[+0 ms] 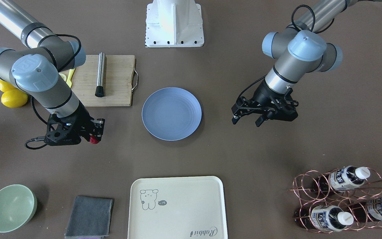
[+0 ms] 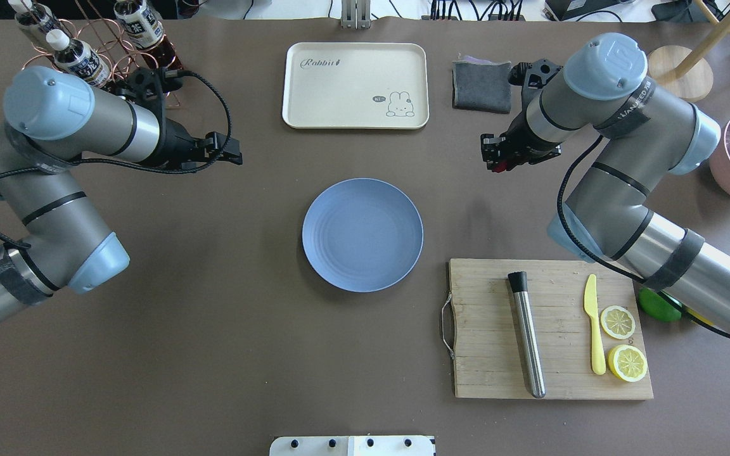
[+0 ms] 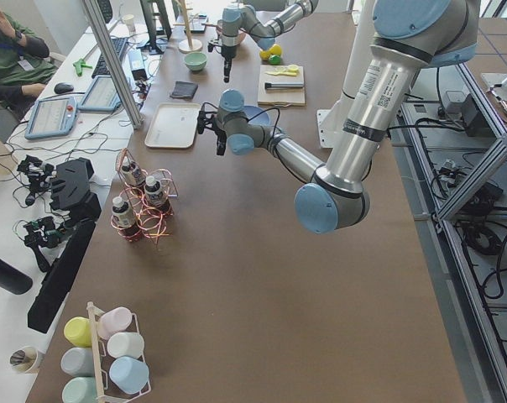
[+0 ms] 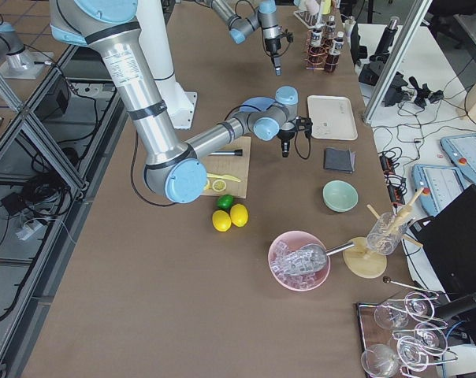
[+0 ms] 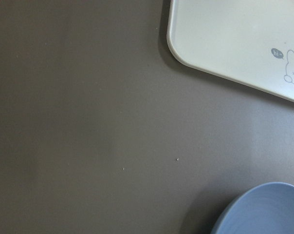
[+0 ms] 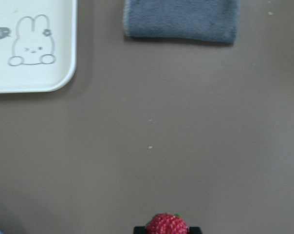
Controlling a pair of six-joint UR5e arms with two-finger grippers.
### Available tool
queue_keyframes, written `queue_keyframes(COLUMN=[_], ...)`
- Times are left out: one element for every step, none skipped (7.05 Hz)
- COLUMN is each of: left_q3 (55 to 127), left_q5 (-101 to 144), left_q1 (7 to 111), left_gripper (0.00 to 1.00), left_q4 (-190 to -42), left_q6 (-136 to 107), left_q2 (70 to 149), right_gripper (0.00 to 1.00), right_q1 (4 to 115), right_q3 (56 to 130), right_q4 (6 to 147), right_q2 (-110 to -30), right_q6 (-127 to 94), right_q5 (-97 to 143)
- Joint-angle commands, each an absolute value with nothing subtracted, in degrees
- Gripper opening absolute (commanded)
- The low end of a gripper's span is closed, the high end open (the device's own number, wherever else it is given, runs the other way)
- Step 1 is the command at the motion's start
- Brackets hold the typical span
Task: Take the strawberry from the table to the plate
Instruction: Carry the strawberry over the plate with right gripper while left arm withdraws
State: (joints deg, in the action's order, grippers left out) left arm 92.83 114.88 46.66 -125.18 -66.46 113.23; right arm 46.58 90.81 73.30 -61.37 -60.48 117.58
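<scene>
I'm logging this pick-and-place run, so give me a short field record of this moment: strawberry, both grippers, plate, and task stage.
strawberry: gripped by the right gripper, beside the plate, not on it
right gripper: shut on the strawberry
left gripper: open, empty, on the plate's other side
plate: pale blue, nothing on it, mid-table
task stage: strawberry grasped, not yet placed on the plate

Off to the sides I see a terracotta tiled floor (image 4: 17, 9), an aluminium frame post (image 3: 112, 63), and a white desk (image 4: 439, 118) holding tablets (image 3: 50, 117).
</scene>
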Motion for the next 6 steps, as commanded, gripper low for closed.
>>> queue_keyframes(left_q3=[96.73,98.59,98.61,98.27,98.26,98.26], left_q5=[115.4,115.75,115.84,115.75,116.62,117.07], left_q1=[52.36,56.3,59.64,61.16,62.56,63.8], left_gripper=[0.98,0.98,0.98,0.98,0.98,0.98], left_q4=[-123.66,-124.79,-124.37,-124.02,-124.27,-124.71], left_q6=[-51.57,-43.24,-36.98,-35.61,-35.51,-35.51], left_q2=[105.0,101.03,98.99,98.7,97.31,95.99], right_gripper=[0.0,0.0,0.0,0.0,0.0,0.0], right_q1=[40.56,36.34,33.34,31.31,30.16,29.36], right_q3=[96.73,98.42,98.09,97.82,96.17,92.93], right_q4=[74.08,77.66,82.13,84.87,85.16,85.08], right_q2=[-59.68,-58.46,-55.49,-53.72,-51.87,-49.85], right_q6=[-67.47,-67.67,-67.68,-67.68,-67.68,-67.68], right_q5=[114.64,110.09,107.6,105.23,104.07,102.93])
